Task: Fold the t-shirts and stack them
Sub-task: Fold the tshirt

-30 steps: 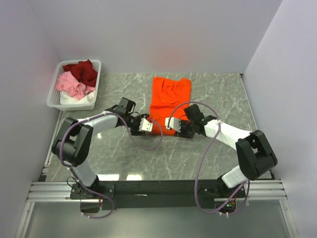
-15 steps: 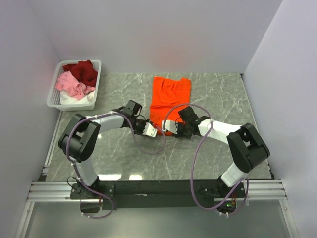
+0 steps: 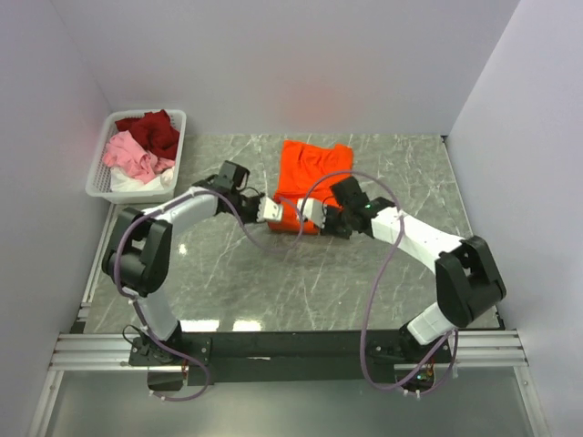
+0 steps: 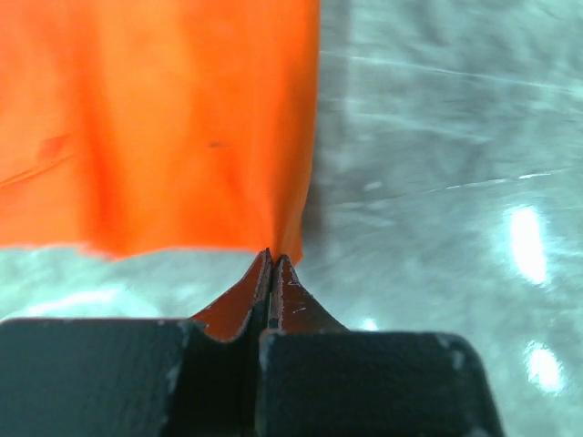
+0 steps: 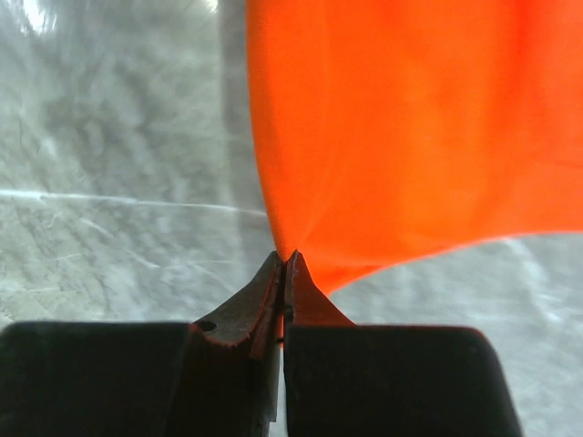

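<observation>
Only close-up: fingers (image 4: 302, 311) tight on orange t-shirt (image 4: 164, 118).

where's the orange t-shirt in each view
Top external: the orange t-shirt lies mid-table toward the far side, its near edge held by the left pincer and the right pincer.
Left wrist: the orange t-shirt fills the upper left, its corner pinched at bottom centre.
Right wrist: the orange t-shirt fills the upper right, its corner pinched likewise.
Shared landmark: the grey marble table.

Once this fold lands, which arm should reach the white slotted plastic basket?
Left: the white plastic basket sits far left, nearer the left gripper; the right gripper is across the orange t-shirt.
</observation>
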Tool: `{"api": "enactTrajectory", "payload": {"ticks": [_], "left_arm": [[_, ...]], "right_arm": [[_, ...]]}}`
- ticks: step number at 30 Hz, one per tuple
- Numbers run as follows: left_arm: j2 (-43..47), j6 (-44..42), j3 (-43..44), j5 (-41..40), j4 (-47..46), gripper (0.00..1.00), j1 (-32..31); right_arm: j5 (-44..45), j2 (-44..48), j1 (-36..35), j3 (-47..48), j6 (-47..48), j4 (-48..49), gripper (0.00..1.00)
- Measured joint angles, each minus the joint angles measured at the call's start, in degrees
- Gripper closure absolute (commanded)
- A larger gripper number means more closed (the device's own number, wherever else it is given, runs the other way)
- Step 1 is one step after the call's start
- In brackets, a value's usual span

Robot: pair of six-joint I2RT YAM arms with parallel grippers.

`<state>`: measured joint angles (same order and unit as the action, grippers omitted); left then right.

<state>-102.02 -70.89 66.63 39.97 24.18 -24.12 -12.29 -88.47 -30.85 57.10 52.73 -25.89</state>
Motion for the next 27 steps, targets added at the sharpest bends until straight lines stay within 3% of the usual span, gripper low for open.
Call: {"api": "enactTrajectory", "payload": {"ticks": [11,21,27], "left_arm": [[8.72,2.93,3.54,3.54,9.22,1.00,1.36],[23.69,1.25,1.20,10.21,34.51,1.00,-0.94],[17.42,1.88,13.77,12.17,39.47,0.99,1.70]], "right_arm": [[-3.63,9.53,2.08,2.82,-0.70,-7.58,1.00],[-10.93,25.44,-6.10,0.59,-6.01,-23.37,1.00],[-14.34,16.96,2.16,12.28,-3.93,-27.78,1.00]]}}
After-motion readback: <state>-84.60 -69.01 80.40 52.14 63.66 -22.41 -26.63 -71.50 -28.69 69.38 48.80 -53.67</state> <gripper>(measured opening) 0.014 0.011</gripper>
